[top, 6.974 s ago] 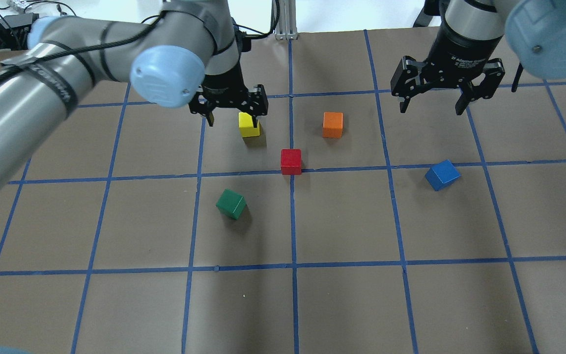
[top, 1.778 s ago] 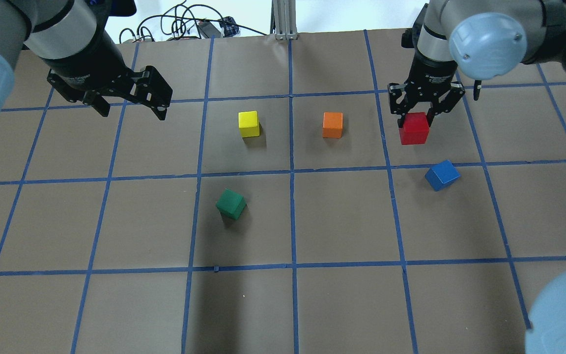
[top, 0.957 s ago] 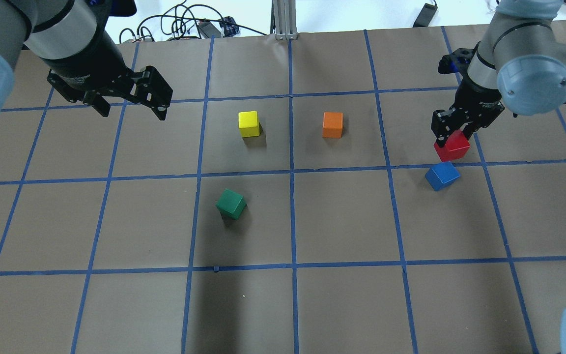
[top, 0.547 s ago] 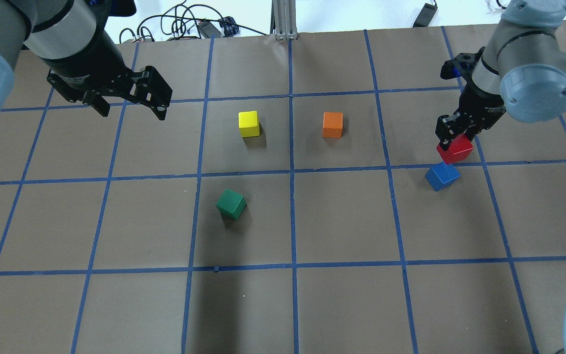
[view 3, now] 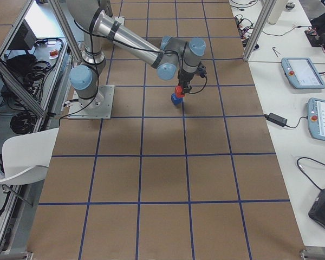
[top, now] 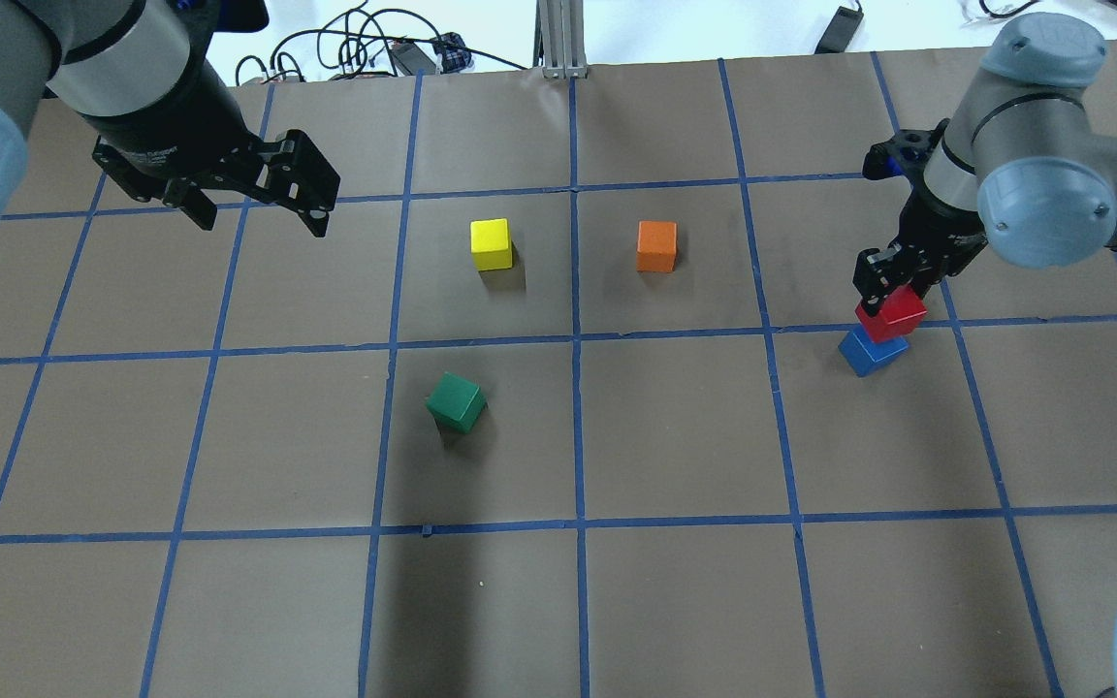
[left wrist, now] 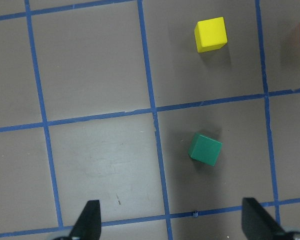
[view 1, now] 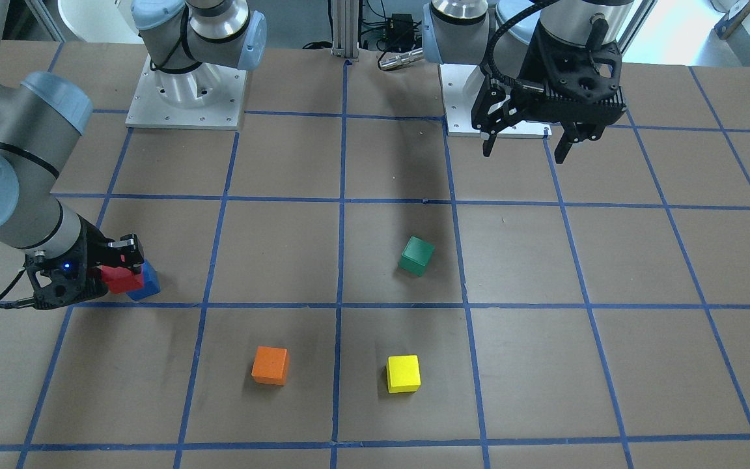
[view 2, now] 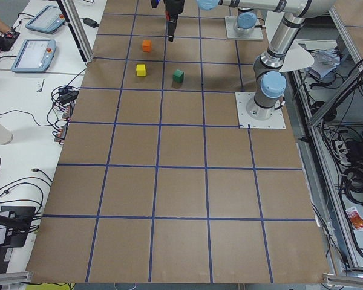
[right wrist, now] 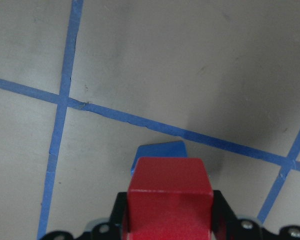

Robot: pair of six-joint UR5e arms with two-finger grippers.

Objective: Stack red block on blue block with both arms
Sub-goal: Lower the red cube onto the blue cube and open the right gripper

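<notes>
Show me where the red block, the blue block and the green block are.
red block (top: 898, 312), overhead view, on its top face.
blue block (top: 869, 355), overhead view, on the part showing below the red one.
green block (top: 455, 396), overhead view, on its top face.

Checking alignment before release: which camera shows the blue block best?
Overhead exterior: the blue block shows two faces beneath the red block. Front-facing and right wrist show only slivers, exterior right shows it tiny, and the others miss it.
</notes>
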